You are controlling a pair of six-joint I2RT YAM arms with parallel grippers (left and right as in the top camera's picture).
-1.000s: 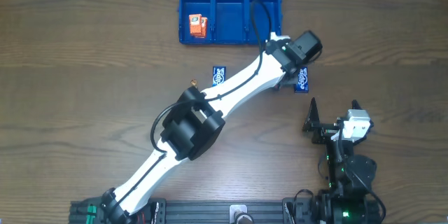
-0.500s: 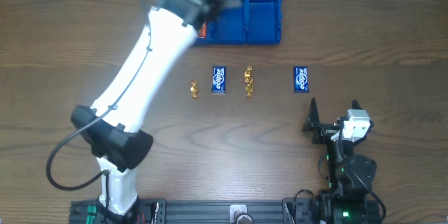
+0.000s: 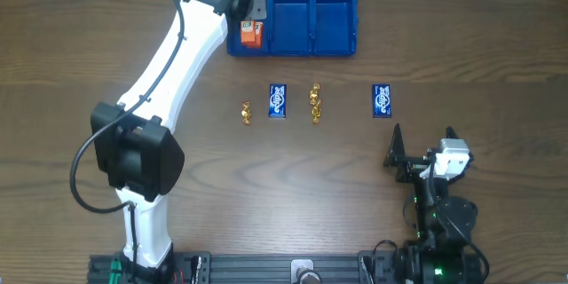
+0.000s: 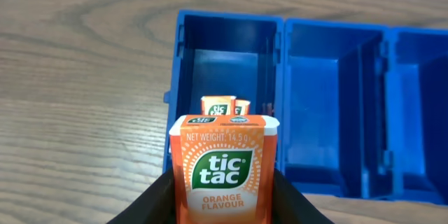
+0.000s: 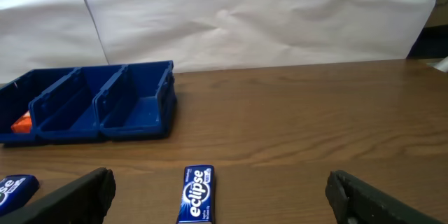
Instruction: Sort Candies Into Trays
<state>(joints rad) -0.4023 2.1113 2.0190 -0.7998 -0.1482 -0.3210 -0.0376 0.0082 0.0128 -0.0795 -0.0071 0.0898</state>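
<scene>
Dark brown wood grain covered the desk under both my arms. Pinched between the two fingers of my left hand was a small orange plastic candy box. It stood upright with its label toward my wrist camera, and the black fingers pressed on its two narrow sides. I held it lifted off the desk at the left end of the blue plastic three-compartment tray, with the tray's left compartment straight beyond it. Whether the box was already over that compartment or just short of its wall, I could not tell. Down in that same compartment stood two more orange candy boxes, side by side and touching.

Nearer to me, well apart from the tray, a loose row ran across the desk. At its left lay a single gold-wrapped candy, with a flat blue gum pack just beside it. Next came a small cluster of gold-wrapped candies, and farther right a second blue gum pack.

My right hand hung close to its own base with its fingers spread wide apart. The second blue gum pack lay on the desk just beyond them.
</scene>
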